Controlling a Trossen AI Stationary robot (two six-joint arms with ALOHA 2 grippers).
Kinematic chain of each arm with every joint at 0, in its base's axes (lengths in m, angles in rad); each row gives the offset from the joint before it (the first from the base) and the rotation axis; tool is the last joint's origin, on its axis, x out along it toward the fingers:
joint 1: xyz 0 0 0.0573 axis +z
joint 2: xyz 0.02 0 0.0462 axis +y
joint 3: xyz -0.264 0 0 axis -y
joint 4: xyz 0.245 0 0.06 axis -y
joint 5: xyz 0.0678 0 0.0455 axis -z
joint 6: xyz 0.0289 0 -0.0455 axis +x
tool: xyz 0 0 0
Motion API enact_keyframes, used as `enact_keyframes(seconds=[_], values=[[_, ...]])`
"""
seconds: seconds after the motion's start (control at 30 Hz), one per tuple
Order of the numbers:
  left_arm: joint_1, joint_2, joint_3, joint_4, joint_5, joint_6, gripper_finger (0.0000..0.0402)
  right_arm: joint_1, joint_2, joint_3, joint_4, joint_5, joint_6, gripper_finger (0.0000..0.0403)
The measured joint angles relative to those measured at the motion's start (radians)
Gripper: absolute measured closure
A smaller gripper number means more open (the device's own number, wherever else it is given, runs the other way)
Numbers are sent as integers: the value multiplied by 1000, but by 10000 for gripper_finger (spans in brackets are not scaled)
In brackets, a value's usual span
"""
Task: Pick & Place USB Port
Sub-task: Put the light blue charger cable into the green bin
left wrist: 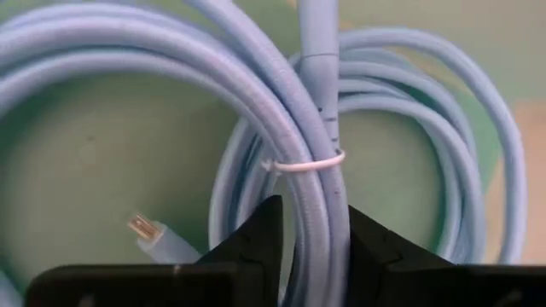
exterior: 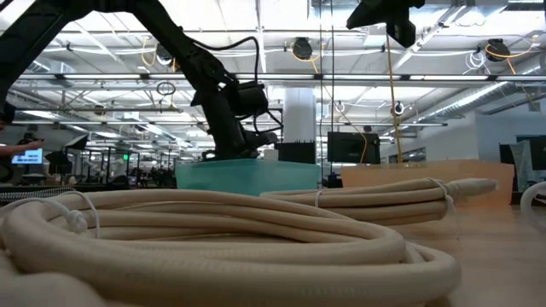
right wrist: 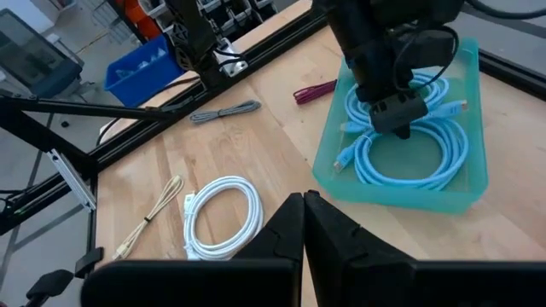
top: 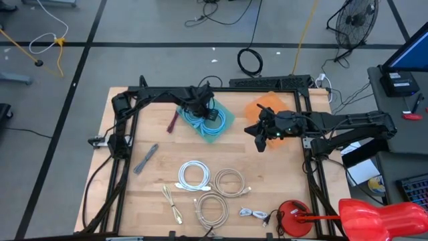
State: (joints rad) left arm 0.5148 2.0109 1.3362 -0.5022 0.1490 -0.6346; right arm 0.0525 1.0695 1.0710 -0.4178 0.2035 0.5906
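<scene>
The left gripper [left wrist: 311, 243] stood over the teal tray [right wrist: 465, 200], its fingers barely parted around a strand of the light blue USB cable [right wrist: 408, 145] lying coiled inside. Risk: the tie-bound strand could snag a finger and lift out on retraction. Farther off, the right gripper [right wrist: 304, 223] hovered pressed together, empty.

The wooden table [top: 154, 194] carries a teal tray [top: 226, 119], coiled white cables [top: 193, 176], and a grey cable [top: 146, 158].
</scene>
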Motion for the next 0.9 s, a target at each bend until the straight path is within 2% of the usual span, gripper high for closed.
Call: enact_keyframes(seconds=[0.27,0.4,0.57,0.7,0.9], values=[[0,0,108,-106,29,83,355,0,0,0,-2,-3,-1,403],[0,0,164,-184,9,139,342,0,0,0,-2,-3,-5,403],[13,-1,169,-251,-27,136,311,0,-1,0,-7,-3,-12,403],[13,-2,163,-289,-77,154,314,0,-12,0,-18,-1,-12,403],[13,-2,162,-293,-69,176,328,0,-25,0,-20,2,-19,403]])
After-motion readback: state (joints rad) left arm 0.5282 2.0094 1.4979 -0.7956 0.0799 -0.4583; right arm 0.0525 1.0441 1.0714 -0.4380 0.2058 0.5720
